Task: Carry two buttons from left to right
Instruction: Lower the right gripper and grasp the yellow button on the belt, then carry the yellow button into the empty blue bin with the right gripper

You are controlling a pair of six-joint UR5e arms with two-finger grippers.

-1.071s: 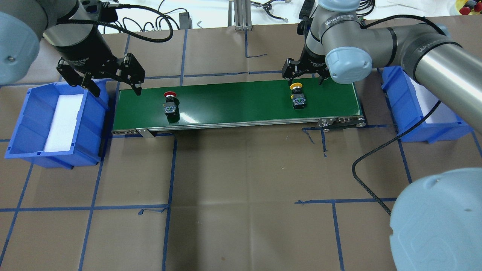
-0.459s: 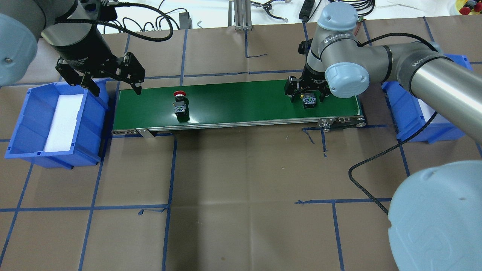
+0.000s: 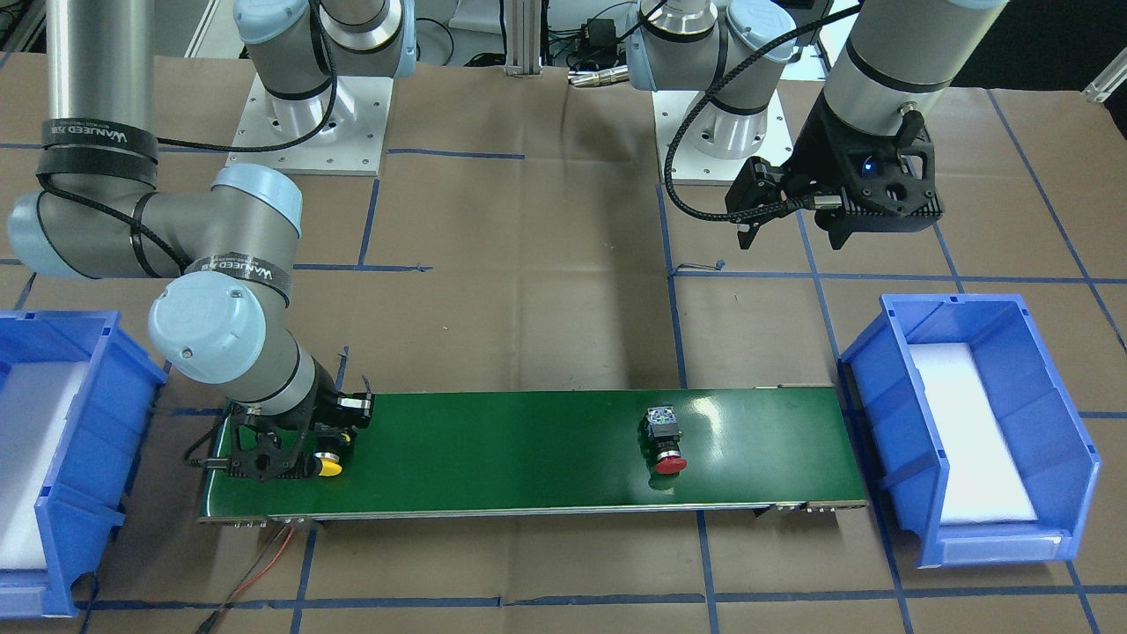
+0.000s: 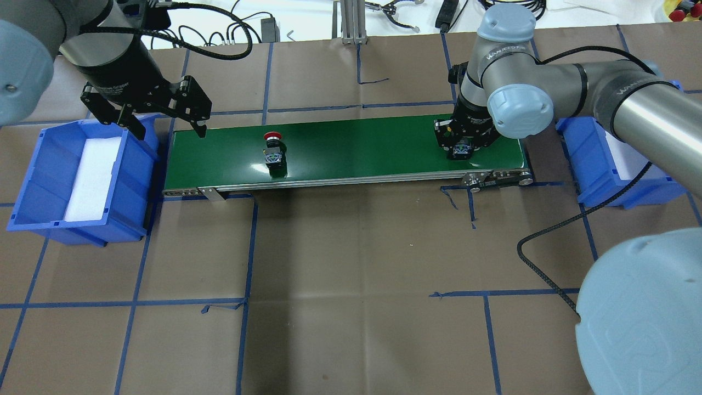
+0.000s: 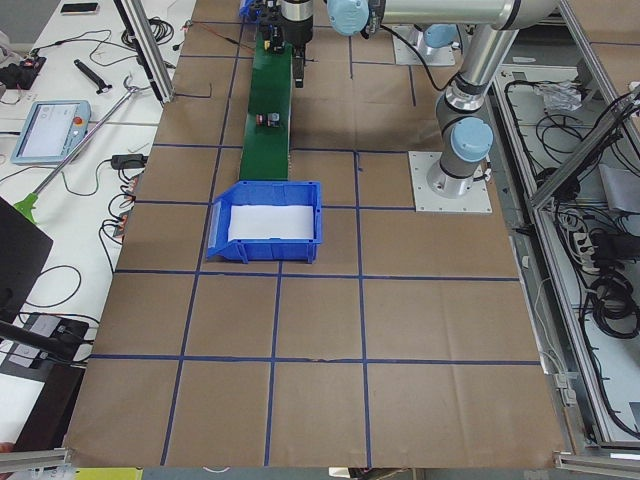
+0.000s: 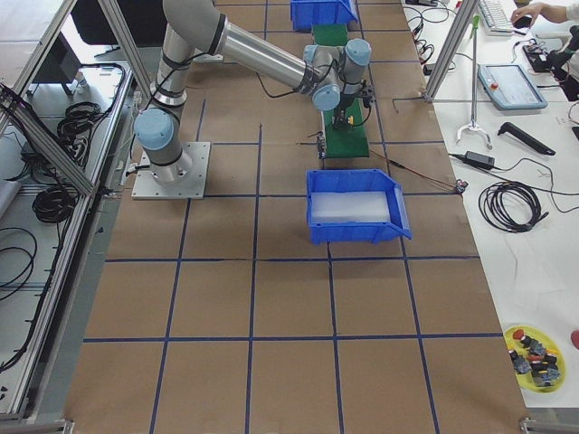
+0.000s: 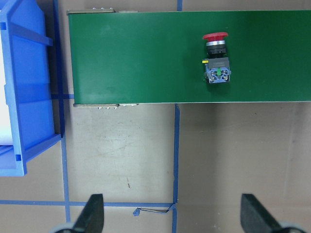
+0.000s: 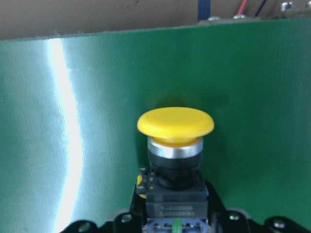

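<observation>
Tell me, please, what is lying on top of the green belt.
The red-capped button lies uncovered; the right hand hides much of the yellow-capped button.

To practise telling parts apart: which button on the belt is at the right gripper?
The yellow-capped button, at the right gripper; the red-capped button lies alone.

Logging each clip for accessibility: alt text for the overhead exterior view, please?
The right gripper is down around the yellow-capped button at the right end of the green belt. The red-capped button lies left of centre; the open left gripper hovers by the left blue bin.
</observation>
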